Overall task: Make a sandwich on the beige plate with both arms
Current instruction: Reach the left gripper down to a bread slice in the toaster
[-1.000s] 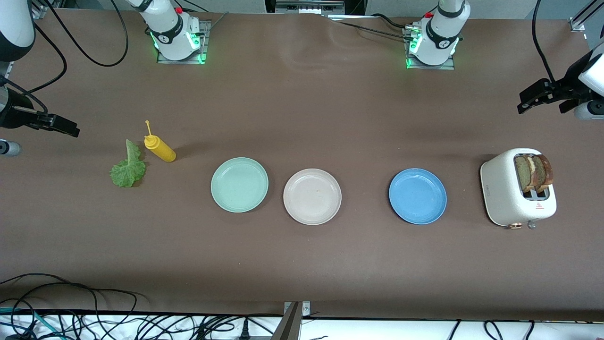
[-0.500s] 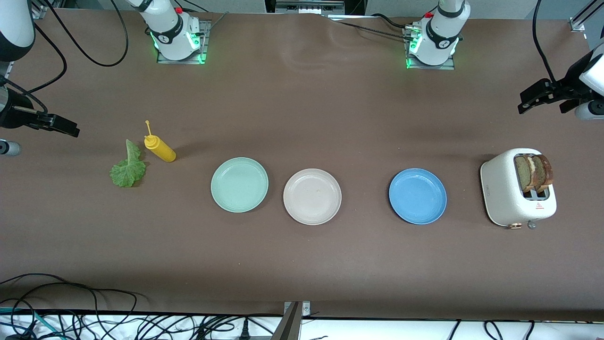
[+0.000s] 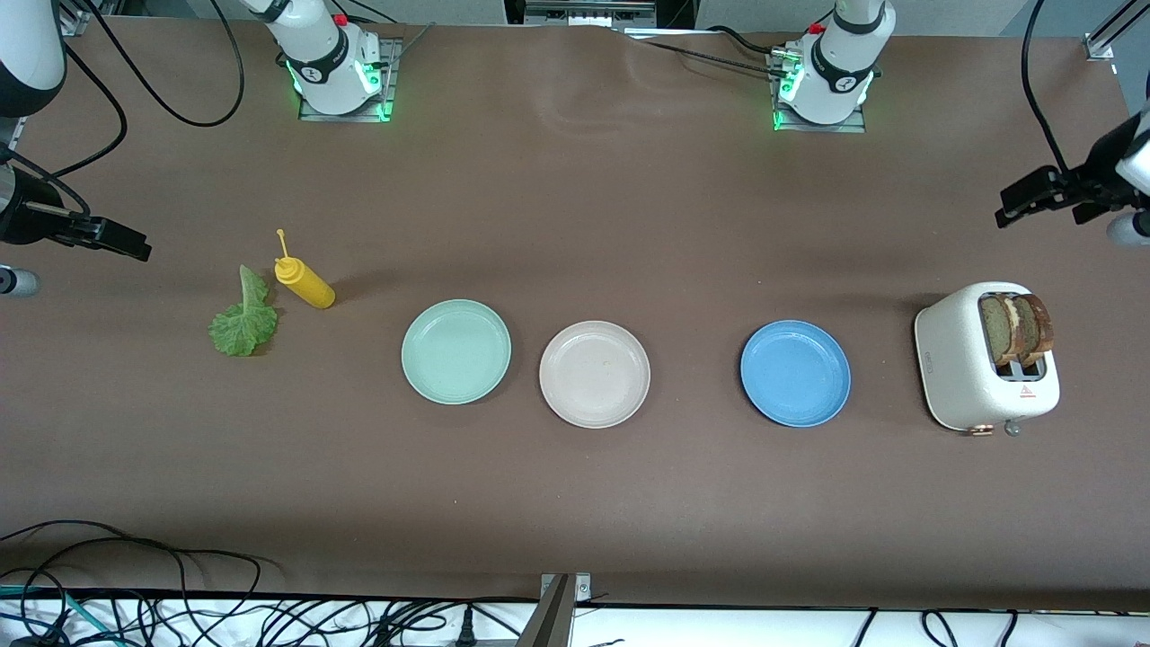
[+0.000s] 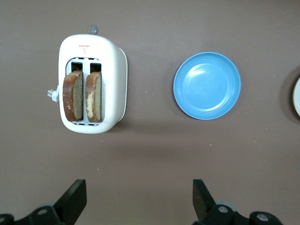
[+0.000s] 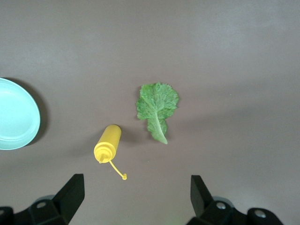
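1. Now the left gripper (image 3: 1011, 205) – jaws spread, empty – has shifted toward the table's end, above the toaster (image 3: 986, 368) holding both bread slices (image 3: 1015, 329).
2. Right gripper (image 3: 135, 249) waits, spread, near the lettuce leaf (image 3: 243, 322); beige plate (image 3: 594, 374) bare – nothing started.
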